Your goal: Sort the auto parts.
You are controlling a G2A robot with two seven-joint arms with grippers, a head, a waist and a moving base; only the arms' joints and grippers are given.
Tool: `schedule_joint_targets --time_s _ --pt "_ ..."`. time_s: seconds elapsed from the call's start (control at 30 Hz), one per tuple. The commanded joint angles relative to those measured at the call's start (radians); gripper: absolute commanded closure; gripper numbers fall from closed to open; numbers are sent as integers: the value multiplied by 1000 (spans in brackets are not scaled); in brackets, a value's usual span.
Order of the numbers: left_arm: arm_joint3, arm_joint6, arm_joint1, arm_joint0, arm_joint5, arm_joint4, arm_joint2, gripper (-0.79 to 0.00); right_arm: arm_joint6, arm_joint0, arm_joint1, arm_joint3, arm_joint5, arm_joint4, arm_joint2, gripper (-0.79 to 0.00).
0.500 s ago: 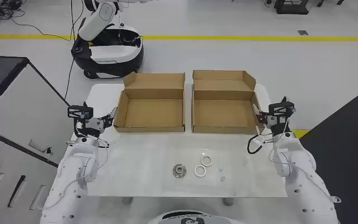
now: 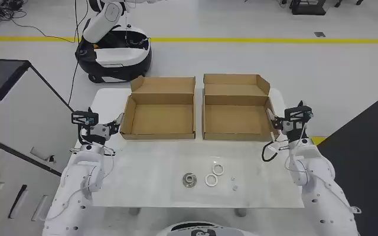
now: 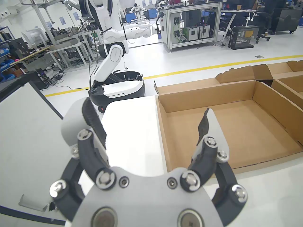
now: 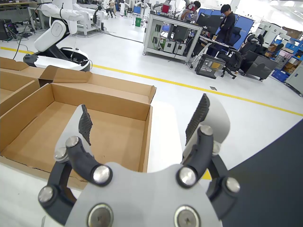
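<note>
Down near the front edge of the tabletop (image 2: 147,177) the parts lie loose, nothing gripped. A metal hub (image 2: 189,179) sits there, with the near ring (image 2: 211,180) just to its right and the far ring (image 2: 218,169) a touch farther back, both white. Two small bits (image 2: 235,188) lie apart to the right of the rings.

Farther back, two cardboard boxes stand side by side with lids folded open: left box (image 2: 159,118) and right box (image 2: 236,118), walls almost touching, both showing bare floors.

Out on the flanks, the left tool (image 3: 146,109) hangs spread wide and holding nothing, just beside the left box's outer wall. The right tool (image 4: 143,102) mirrors it, also wide apart and unladen, just beside the right box's outer wall. Both tools are well apart from the parts.
</note>
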Motion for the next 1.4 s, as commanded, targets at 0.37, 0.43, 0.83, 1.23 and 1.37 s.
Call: schedule_joint_targets --time_s 0.37,0.43,0.83,1.23,1.37 --pt "0 0 0 0 0 0 0 -785 585 54 57 -290 -570 164 245 -785" --pt "0 0 0 0 0 0 0 -785 675 77 70 -315 -703 210 251 -785" --pt "0 0 0 0 0 0 0 -785 800 89 203 -411 -932 212 166 -785" --pt "0 0 0 0 0 0 0 -785 795 176 385 -433 -937 181 -12 -785" --pt "0 0 0 0 0 0 0 -785 819 221 451 -443 -913 217 -86 -785"
